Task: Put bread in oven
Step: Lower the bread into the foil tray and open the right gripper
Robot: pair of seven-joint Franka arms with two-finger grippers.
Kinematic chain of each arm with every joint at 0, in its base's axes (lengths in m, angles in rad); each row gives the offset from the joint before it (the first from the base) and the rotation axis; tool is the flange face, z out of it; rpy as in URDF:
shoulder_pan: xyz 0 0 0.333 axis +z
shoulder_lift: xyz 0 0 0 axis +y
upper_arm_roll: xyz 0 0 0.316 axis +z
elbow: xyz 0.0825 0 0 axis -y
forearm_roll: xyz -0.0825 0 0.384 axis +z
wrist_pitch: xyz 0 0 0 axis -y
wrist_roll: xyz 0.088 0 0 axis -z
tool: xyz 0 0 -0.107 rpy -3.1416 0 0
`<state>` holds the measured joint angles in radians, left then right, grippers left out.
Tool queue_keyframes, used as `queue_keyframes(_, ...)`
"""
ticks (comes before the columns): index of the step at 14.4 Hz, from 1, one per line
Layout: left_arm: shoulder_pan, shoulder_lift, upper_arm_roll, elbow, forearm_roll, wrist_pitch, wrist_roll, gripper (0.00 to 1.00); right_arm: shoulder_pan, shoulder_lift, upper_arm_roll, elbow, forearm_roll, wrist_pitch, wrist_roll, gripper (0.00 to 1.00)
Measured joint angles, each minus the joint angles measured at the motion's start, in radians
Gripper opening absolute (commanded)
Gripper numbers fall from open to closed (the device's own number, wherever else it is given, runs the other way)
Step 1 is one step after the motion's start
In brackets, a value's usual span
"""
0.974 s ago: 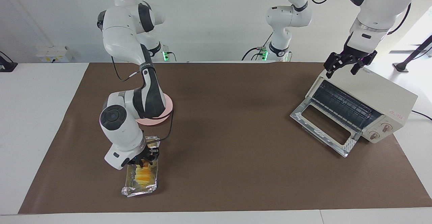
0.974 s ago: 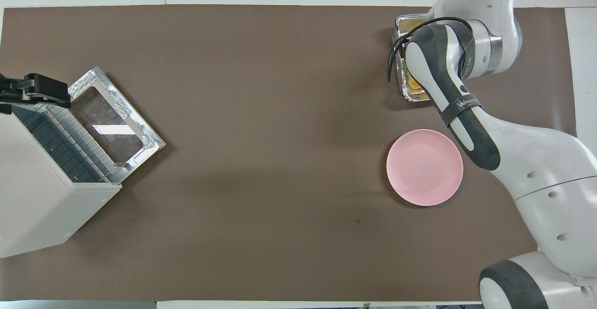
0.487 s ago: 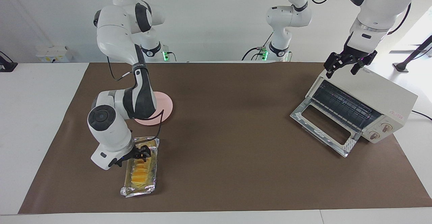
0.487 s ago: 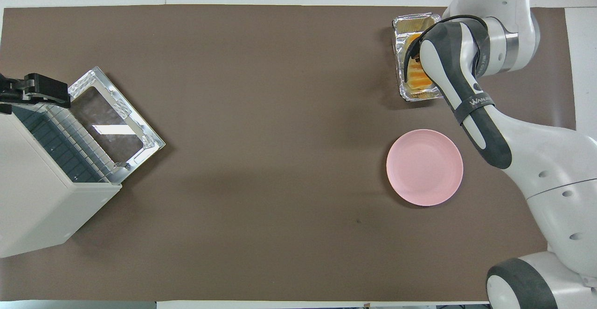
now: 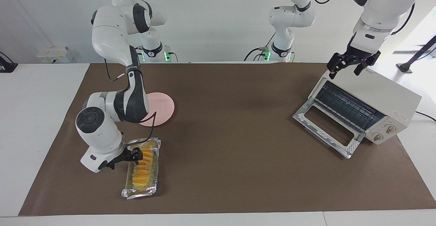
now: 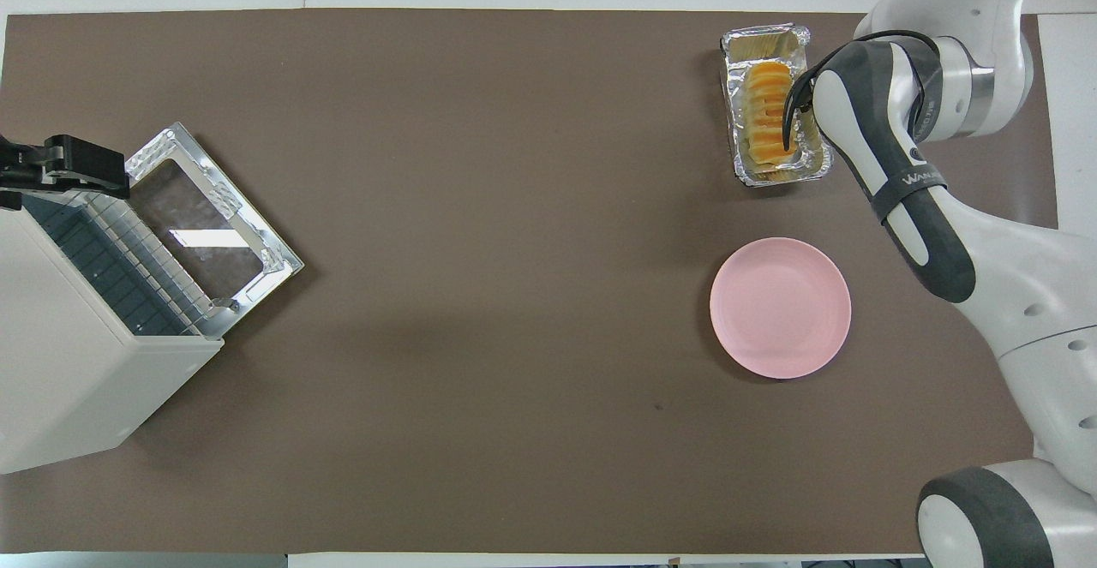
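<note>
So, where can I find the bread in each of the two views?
Facing view: the bread lies low, in the foil tray, beside the right gripper.
Overhead view: the bread lies high.
Shared landmark: the pink plate, nearer to the robots than the tray.

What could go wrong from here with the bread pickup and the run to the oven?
1. The right end effector sits at the rim of the foil tray, beside the bread; a grasp there may catch foil and drag the light tray.
2. The bread is one ridged loaf; a pinch may lift only one end.
3. The left end effector hangs over the oven, above its open door, and may crowd the delivery.
</note>
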<state>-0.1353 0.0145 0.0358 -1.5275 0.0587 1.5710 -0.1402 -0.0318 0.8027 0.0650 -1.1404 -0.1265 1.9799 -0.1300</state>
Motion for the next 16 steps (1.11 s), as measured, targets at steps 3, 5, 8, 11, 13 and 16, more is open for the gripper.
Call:
queue_keyframes(3,0.000,0.000,0.000,0.000,0.000,0.000,0.000,1.00,0.000,0.000,0.003,-0.015,0.031,0.022,0.000,0.50)
queue_keyframes(5,0.000,0.000,0.000,0.000,0.000,0.000,0.000,1.00,-0.003,0.000,0.003,-0.017,0.045,0.026,0.000,0.21)
queue_keyframes(8,0.000,0.000,0.000,0.000,0.000,0.000,0.000,1.00,-0.006,-0.001,0.002,-0.031,0.098,0.044,0.000,0.00)
queue_keyframes(11,0.000,0.000,0.000,0.000,0.000,0.000,0.000,1.00,-0.006,-0.006,0.003,-0.042,0.121,0.049,0.000,0.00)
queue_keyframes(13,0.000,0.000,0.000,0.000,0.000,0.000,0.000,1.00,-0.006,-0.008,0.003,-0.044,0.121,0.049,0.000,0.00)
queue_keyframes(16,0.000,0.000,0.000,0.000,0.000,0.000,0.000,1.00,-0.002,-0.015,0.004,-0.044,0.121,0.040,0.000,0.00)
